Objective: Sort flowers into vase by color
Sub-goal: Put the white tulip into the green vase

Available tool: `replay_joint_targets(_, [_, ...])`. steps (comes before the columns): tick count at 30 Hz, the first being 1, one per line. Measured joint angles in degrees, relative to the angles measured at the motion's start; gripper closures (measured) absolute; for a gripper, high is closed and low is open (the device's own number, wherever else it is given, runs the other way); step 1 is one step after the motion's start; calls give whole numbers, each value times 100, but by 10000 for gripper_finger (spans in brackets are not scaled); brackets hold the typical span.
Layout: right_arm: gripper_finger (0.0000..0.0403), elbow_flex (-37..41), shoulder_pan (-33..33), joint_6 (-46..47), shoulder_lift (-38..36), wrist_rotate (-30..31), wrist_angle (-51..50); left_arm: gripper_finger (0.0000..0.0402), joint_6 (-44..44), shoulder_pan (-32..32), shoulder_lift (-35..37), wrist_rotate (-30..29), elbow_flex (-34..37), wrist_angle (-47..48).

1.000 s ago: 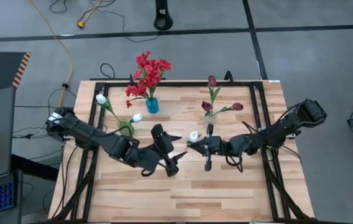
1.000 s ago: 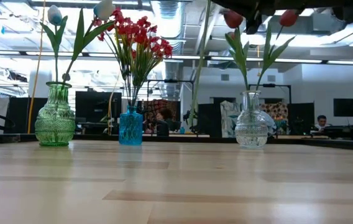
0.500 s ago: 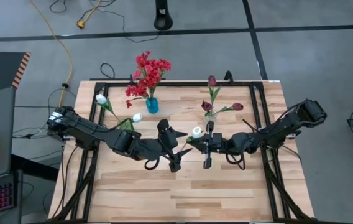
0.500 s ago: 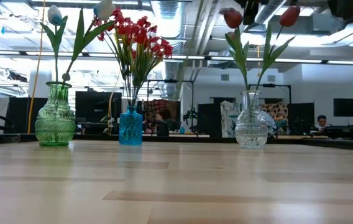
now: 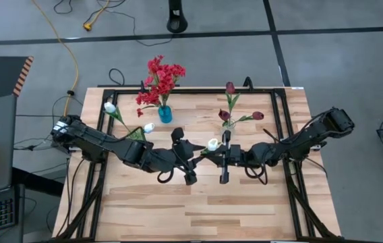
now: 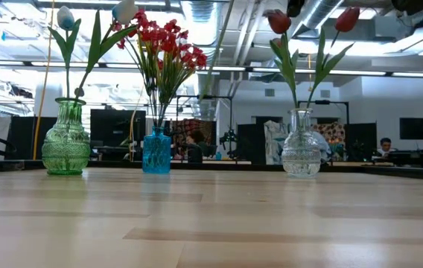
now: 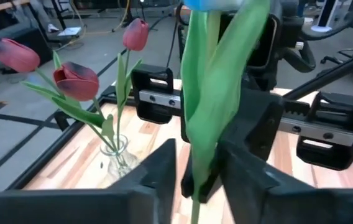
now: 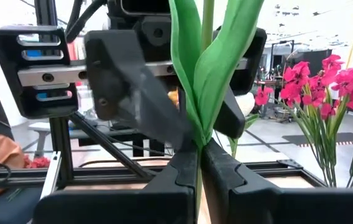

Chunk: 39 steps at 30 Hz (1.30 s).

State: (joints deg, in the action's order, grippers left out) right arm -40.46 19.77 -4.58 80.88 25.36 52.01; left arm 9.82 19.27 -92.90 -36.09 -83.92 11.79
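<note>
Tulip [image 5: 212, 144], white, hangs mid-surface [image 5: 245, 209] with its stem pinched in the right tool [image 8: 198, 163], while the left tool [image 7: 192, 180] brackets that stem, fingers slightly apart.

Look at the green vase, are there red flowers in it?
No, the green vase holds white tulips; the red flowers stand in the blue vase.

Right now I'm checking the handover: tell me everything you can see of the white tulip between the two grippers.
The white tulip is artificial: a white bud on a thin green stem with long green leaves. It hangs in the air above the table's middle, in no vase. The right gripper is shut on its stem below the leaves. The left gripper has its fingers on either side of the stem, closing.
</note>
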Motion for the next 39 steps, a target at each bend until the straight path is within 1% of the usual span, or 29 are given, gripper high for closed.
replay_joint_targets(6, [365, 0, 0, 3, 0, 0, -131, 366, -324, 0, 0, -23, 0, -139])
replay_joint_targets(9, [361, 0, 0, 3, 0, 0, -137, 393, -356, 2, 0, -21, 0, -131])
replay_joint_targets(15, [344, 0, -10, 15, 0, -20, -167, 393, -329, 2, 0, -12, 0, -107])
replay_joint_targets(18, [331, 0, -84, 18, 0, -127, -184, 398, -335, 4, 0, -14, 0, -98])
replay_joint_targets(21, [307, 0, -161, 105, 0, -151, -193, 399, -357, 35, 3, -26, 0, -65])
replay_joint_targets(25, [256, 0, -225, 241, -67, -168, -300, 400, -370, 108, 188, -36, 2, 161])
replay_joint_targets(29, [200, -46, -243, 260, -461, -138, -957, 400, -323, 193, 612, -42, 2, 439])
replay_joint_targets(32, [170, -94, -226, 263, -899, -133, -1551, 401, -311, 292, 931, -73, 2, 758])
replay_joint_targets(35, [160, -94, -191, 266, -1345, -133, -2162, 401, -184, 456, 1297, -369, 2, 1229])
replay_joint_targets(39, [161, -94, -122, 274, -1776, -131, -2942, 401, 254, 870, 1758, -1106, 0, 2096])
